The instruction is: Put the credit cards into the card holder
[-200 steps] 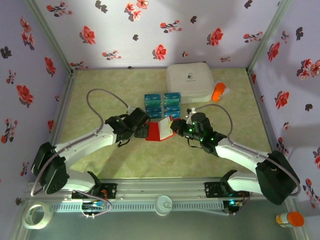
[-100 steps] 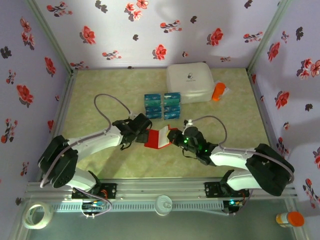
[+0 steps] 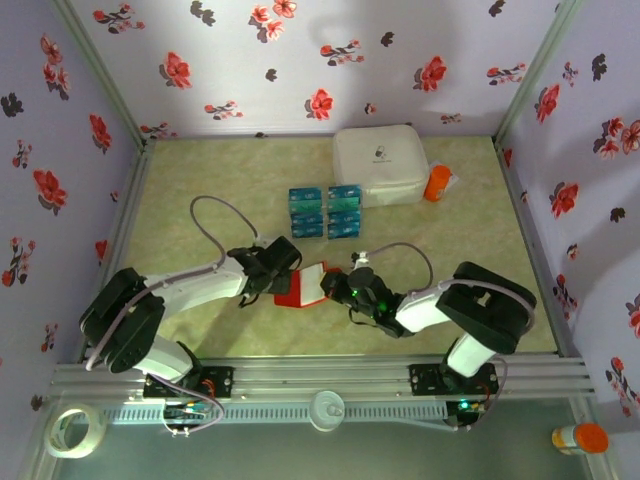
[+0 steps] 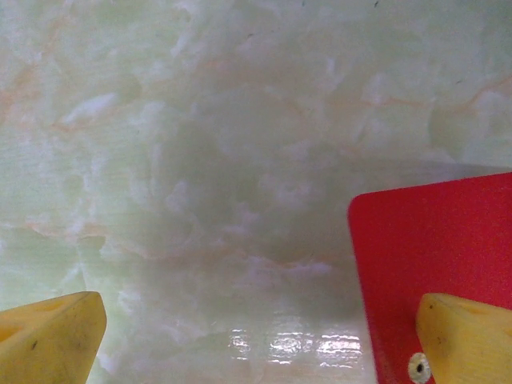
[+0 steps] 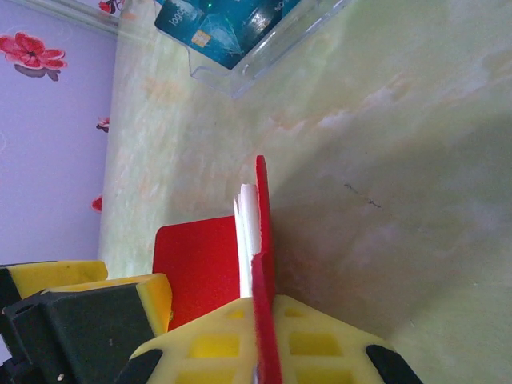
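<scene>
Card holder (image 3: pixel 305 285) dragged nearer the arm bases; right pincer (image 5: pixel 262 320) clenched on its flap, left pincer (image 4: pixel 260 336) released (credit cards (image 3: pixel 326 211) remain unloaded).

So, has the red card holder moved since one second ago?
Yes. In the top view the card holder is farther from the credit cards, lower in the picture and slightly left, gripped by the right claw.
</scene>
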